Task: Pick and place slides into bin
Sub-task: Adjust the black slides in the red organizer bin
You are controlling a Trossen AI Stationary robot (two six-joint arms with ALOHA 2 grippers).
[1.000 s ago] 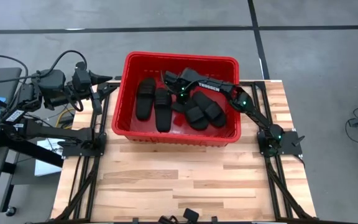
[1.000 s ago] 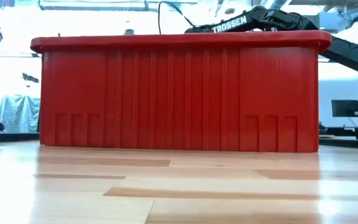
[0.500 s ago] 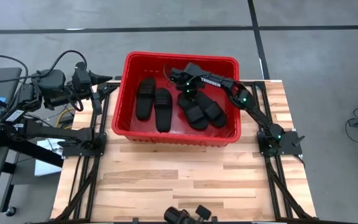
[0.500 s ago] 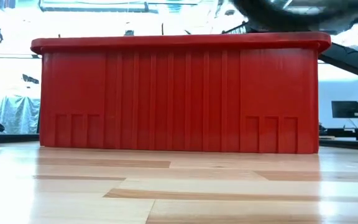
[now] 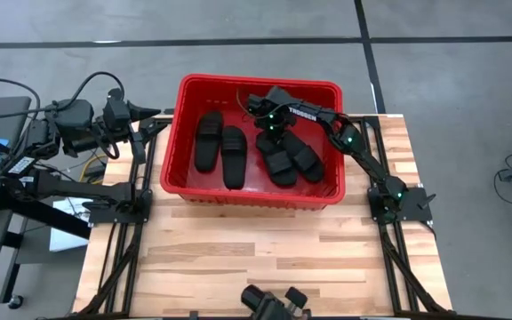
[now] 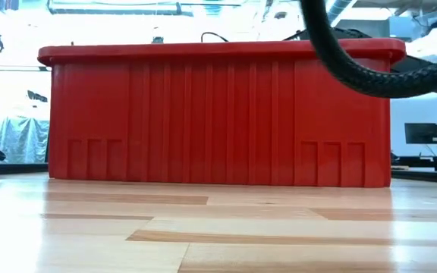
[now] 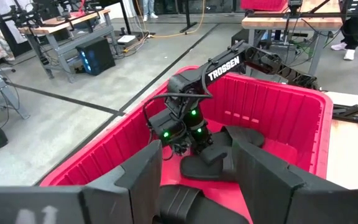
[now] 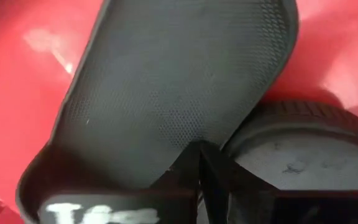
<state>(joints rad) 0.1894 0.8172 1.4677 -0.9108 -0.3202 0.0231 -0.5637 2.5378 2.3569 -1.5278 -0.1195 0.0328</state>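
Left first: my left gripper (image 5: 154, 113) waits off the table's left edge, beside the bin (image 5: 258, 84), fingers (image 7: 145, 180) partly open, nothing between them. Inside the bin, a pair of slides (image 5: 219, 148) lies flat, side by side, on the left half of the floor. Further right, the other two slides (image 5: 290, 160) lie at an angle, one partly over the other. My right gripper (image 5: 269, 124) hangs over that right-hand pair, low inside the bin. From the wrist I see a textured sole (image 8: 179, 93) filling the view and my fingers apparently closed together with nothing between them; I judge the slide released, not held.

Handling notes: these look light, foam-like, bendy along the sole, with a grippy matte skin. Not fragile. Best hold, I judge, is across the wide strap or pinching the sole edge mid-length. All four sit in the bin.
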